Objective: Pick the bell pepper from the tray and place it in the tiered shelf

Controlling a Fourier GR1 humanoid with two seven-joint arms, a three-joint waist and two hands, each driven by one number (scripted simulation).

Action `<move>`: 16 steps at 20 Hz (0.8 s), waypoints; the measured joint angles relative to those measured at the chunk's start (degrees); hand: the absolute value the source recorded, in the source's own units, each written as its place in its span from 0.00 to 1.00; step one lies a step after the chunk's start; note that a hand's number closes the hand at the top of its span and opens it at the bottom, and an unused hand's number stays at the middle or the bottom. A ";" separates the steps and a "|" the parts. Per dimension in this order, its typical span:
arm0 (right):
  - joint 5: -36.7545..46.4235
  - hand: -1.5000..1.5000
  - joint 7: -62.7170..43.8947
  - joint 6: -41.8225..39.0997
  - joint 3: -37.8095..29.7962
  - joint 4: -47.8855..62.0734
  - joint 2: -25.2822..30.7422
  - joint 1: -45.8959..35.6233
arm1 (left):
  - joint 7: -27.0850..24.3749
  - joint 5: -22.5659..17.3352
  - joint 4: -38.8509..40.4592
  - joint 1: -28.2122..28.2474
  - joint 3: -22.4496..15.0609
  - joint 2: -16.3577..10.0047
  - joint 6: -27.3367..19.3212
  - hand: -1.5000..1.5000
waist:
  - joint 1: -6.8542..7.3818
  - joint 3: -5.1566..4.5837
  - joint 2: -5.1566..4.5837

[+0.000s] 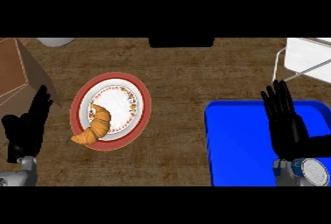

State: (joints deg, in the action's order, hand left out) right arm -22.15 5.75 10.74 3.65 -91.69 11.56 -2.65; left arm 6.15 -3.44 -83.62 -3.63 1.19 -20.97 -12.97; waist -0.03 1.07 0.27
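Over the blue tray (239, 148) the right robot hand (284, 124) is open with straight fingers, the white tiered shelf (309, 57) just beyond the tray, the left robot hand (26, 127) open far left of it, and I cannot tell where the bell pepper lies.

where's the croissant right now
In the head view, the croissant lies on the lower left edge of the red-rimmed plate, left of centre, between the left hand and the blue tray.
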 measured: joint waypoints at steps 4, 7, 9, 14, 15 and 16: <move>2.88 0.00 -2.26 4.41 -5.41 -0.82 4.24 1.17 | -1.12 0.69 -1.09 -1.11 -1.91 0.69 1.34 0.50 | -1.10 -0.75 -0.10; 1.96 1.00 -2.33 8.35 -11.55 -1.82 5.07 0.62 | -2.17 0.95 -1.83 -1.99 -4.22 2.05 2.44 0.50 | -3.38 -0.60 0.66; 1.21 1.00 -1.81 10.63 -14.63 -1.62 4.24 1.29 | -2.36 0.74 -2.07 -2.12 -4.77 2.53 2.80 0.50 | -5.14 -0.91 0.40; 13.64 0.00 0.64 25.05 -22.57 5.80 8.29 8.43 | -3.42 0.82 -3.02 -2.41 -7.39 4.37 3.89 0.50 | -4.93 -1.27 -0.87; 14.95 0.00 2.09 28.17 -23.97 6.10 7.22 8.84 | -3.34 0.93 -3.17 -2.66 -8.10 4.78 4.16 0.50 | -4.40 -1.21 -0.76; 16.04 0.00 4.20 30.83 -24.88 5.97 5.43 9.59 | -3.79 1.04 -2.98 -2.67 -8.61 5.04 4.52 0.50 | -3.92 -1.17 -0.65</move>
State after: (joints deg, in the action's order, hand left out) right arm -6.11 9.95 41.57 -21.24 -85.72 16.99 6.94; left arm 2.36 -2.40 -86.60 -6.30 -7.41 -15.93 -8.45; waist -3.95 -0.10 -0.38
